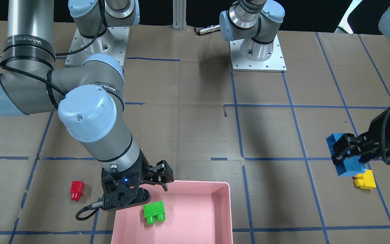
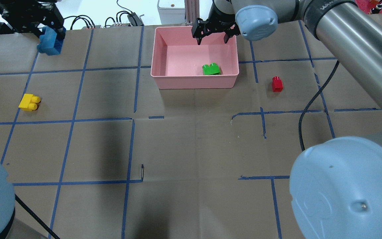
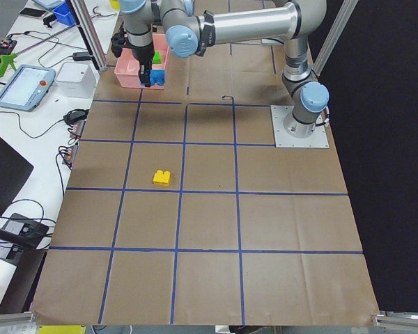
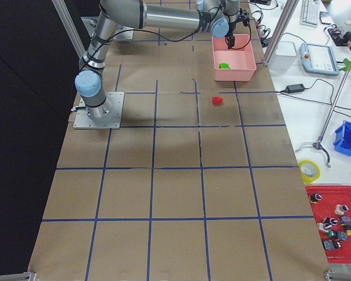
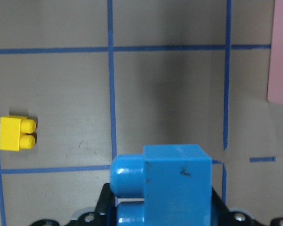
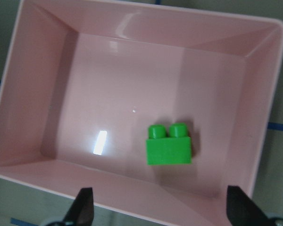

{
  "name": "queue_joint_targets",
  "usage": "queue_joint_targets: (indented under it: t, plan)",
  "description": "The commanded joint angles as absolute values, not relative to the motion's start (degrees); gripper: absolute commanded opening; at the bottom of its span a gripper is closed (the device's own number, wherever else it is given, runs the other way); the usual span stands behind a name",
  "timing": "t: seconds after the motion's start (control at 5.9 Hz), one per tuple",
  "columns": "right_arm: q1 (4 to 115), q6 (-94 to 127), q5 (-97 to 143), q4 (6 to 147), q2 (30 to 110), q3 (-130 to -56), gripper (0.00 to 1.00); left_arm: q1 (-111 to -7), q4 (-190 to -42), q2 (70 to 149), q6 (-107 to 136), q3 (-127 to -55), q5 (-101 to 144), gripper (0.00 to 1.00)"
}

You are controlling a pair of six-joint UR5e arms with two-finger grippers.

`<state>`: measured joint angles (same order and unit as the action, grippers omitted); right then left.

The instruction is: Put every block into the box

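Pinching light-blue block [image 5: 177, 183] w/ left tool [image 1: 345, 151], off tabletop [image 2: 191, 149], for carry to box [image 2: 194, 81]. Hovering w/ right tool [image 2: 212, 39] spread over box, green block [image 2: 211, 69] inside. Red block [image 2: 277, 84], yellow block [image 2: 29, 102] yet to fetch.

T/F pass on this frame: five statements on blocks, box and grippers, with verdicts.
1. The green block lies in the box. True.
2. The right gripper is shut on the green block. False: it is open and empty, above the box.
3. The left gripper holds the blue block. True.
4. The red block is in the box. False: it lies on the table, beside the box.
5. The yellow block lies on the table, outside the box. True.
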<state>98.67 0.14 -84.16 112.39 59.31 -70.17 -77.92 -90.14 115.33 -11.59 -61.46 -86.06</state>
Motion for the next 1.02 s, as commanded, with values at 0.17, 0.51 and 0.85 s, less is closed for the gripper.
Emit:
queue_joint_targets:
  t: [0.17,0.51,0.85]
  plan:
    - [85.6,-10.1,-92.7,104.4,68.9,-80.8,0.90,-91.4,-89.0,130.5,5.0,-46.3,-86.0,0.09]
    - [83.9,-10.6,-92.9,132.1,68.4,-99.0,0.92,-99.4,-86.9,134.7,13.3,-43.1,-86.0,0.09]
    - [83.7,-10.1,-92.0,146.7,64.3,-107.0,0.93,-101.0,-81.4,139.5,14.6,-43.9,-86.5,0.10]
